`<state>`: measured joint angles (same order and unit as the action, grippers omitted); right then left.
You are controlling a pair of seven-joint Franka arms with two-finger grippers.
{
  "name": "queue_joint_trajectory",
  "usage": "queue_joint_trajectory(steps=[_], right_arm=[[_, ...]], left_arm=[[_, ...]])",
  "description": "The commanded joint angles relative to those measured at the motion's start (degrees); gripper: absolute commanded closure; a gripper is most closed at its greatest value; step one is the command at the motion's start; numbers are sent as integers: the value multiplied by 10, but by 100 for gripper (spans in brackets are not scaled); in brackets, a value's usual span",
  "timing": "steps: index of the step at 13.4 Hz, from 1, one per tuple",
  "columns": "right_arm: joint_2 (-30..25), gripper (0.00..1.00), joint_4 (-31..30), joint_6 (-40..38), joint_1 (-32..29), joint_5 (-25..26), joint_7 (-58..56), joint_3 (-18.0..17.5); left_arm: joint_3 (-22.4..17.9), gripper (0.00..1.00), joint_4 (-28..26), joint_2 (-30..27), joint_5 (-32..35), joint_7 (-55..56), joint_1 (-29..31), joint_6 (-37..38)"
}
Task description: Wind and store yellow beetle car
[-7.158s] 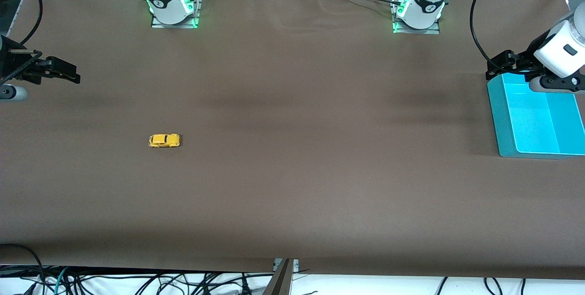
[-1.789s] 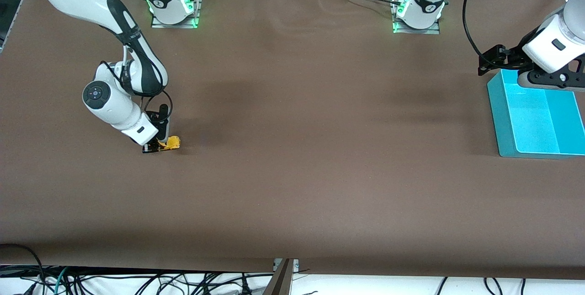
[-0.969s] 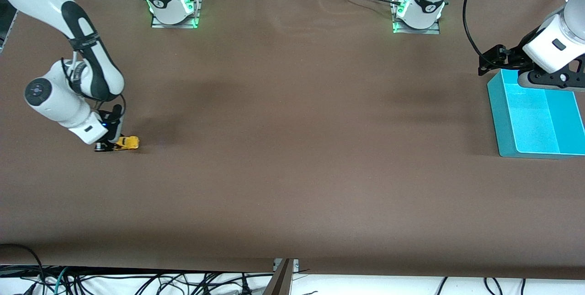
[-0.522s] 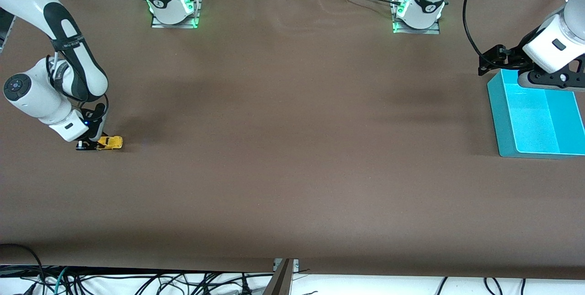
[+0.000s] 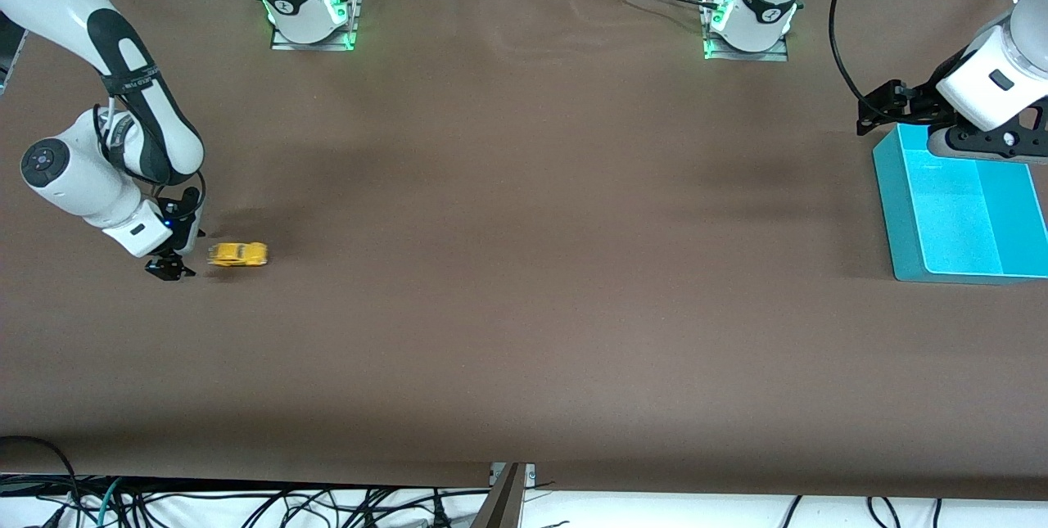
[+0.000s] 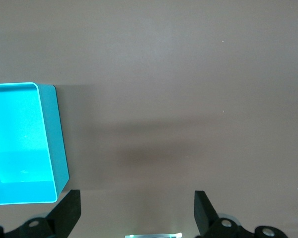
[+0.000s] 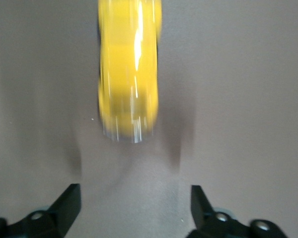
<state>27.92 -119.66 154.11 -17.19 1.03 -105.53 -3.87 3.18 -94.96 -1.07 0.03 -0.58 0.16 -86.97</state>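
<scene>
car loose on the worktop, both sets of fingers wide

car first: the yellow beetle car (image 5: pixel 237 254) sits on the brown worktop (image 5: pixel 524 331) toward the right arm's end, well apart from everything else. it is smeared in both the front view and the right wrist view, so it is probably rolling. the right gripper (image 5: pixel 169 268) is low over the worktop just beside it; from the gripper the car lies at about three o'clock in the front view. its fingers (image 7: pixel 64 203) stand wide with nothing between them, and the car is clear of both.

handling, as a judgement: tiny, light, hard-shelled and glossy, with free wheels, so it will skid or squirt out of a sloppy pinch. the best hold looks to be across the flanks at mid-body, fingers low and square to its length, gripping only once it has stopped. a hold on the rounded roof would likely slip.

farther off, at the left arm's end, the teal bin (image 5: pixel 962 221) rests on the worktop, open side up and holding nothing visible. the left gripper (image 6: pixel 137 210) waits over the worktop at the bin's rim, fingers wide and holding nothing. storing the car means carrying it nearly the whole length of the worktop.
</scene>
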Motion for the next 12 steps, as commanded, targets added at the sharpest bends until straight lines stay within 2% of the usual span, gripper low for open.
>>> queue_joint_trajectory(steps=[1,5,9,12], right_arm=[[-9,0,25,-42,-6,-4,-9,-15],[-22,0,47,-79,-5,-11,21,-25],[-60,0,73,-149,-2,-11,206,-37],[-61,0,140,-255,9,-9,341,-42]], left_arm=[[2,0,19,8,-7,2,4,14],[2,0,19,8,-7,2,4,14],[2,0,19,8,-7,2,4,14],[2,0,19,8,-7,2,4,14]])
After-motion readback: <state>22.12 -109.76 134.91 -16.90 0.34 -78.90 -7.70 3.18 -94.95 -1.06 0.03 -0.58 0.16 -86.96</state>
